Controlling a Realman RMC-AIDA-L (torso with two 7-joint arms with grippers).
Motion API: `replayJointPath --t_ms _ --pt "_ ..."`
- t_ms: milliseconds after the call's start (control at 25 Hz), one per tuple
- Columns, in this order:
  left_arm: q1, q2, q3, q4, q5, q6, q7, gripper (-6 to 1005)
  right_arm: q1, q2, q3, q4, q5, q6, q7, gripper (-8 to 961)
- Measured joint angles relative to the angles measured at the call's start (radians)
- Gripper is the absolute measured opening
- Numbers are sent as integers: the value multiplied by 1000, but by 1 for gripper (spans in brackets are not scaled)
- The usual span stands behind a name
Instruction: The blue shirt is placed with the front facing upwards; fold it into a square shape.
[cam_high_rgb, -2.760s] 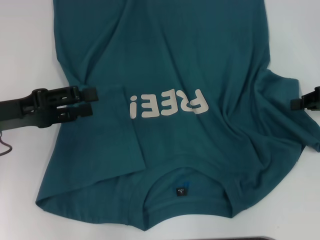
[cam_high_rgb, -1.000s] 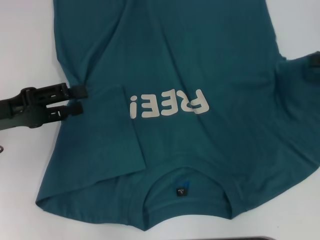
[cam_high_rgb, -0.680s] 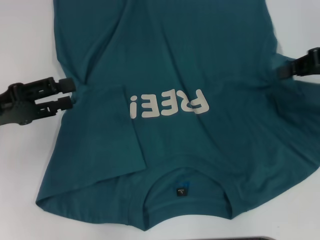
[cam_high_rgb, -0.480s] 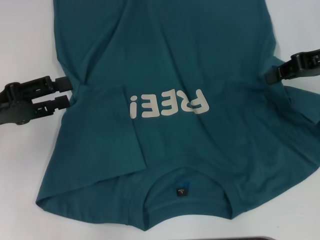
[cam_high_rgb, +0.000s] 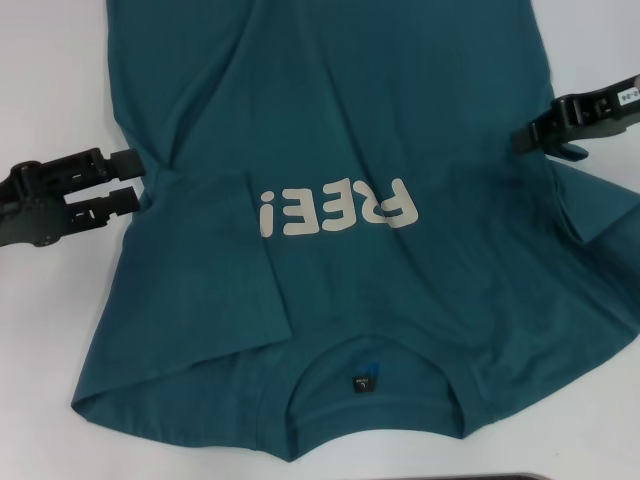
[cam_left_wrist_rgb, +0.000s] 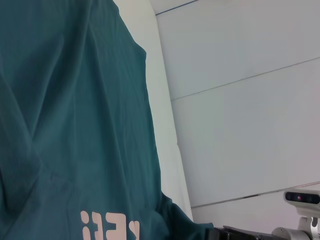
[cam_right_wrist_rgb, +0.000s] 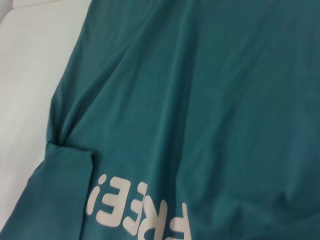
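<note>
The blue shirt (cam_high_rgb: 400, 300) lies flat on the white table (cam_high_rgb: 50, 80), collar and black label (cam_high_rgb: 361, 384) toward me, with pale letters (cam_high_rgb: 335, 208) on the chest. Its left sleeve (cam_high_rgb: 225, 265) is folded inward over the chest, its edge just touching the first letter. The right sleeve (cam_high_rgb: 600, 205) lies partly folded at the side. My left gripper (cam_high_rgb: 132, 180) is open at the shirt's left edge, holding nothing. My right gripper (cam_high_rgb: 535, 125) is open over the shirt's right edge, near the armpit. The right wrist view shows the letters (cam_right_wrist_rgb: 140, 210) and the folded sleeve (cam_right_wrist_rgb: 62, 195).
White table surface (cam_high_rgb: 600, 50) shows on both sides of the shirt. A dark edge (cam_high_rgb: 500, 477) runs along the table's near side. In the left wrist view a pale wall (cam_left_wrist_rgb: 240, 100) rises behind the table, and the shirt (cam_left_wrist_rgb: 75, 125) fills the rest.
My left gripper has drawn back leftward from over the shirt to its edge. My right gripper has come in from the far right to the shirt's right side; the bunched right sleeve now lies flatter.
</note>
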Motion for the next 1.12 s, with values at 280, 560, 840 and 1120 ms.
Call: replayJointPath --t_ms 280,560,840,1120 --pt "0 0 -1 0 -2 -1 0 779 4 9 -100 1 -2 89 70 21" --pt "0 -1 -2 0 -2 -8 0 779 16 19 -147 1 -4 122 94 23" --pt "3 -3 -2 0 -3 -10 0 779 22 27 -147 1 -4 136 124 25" --pt "3 -3 -2 0 -3 -11 0 779 30 28 -161 18 -4 143 115 28"
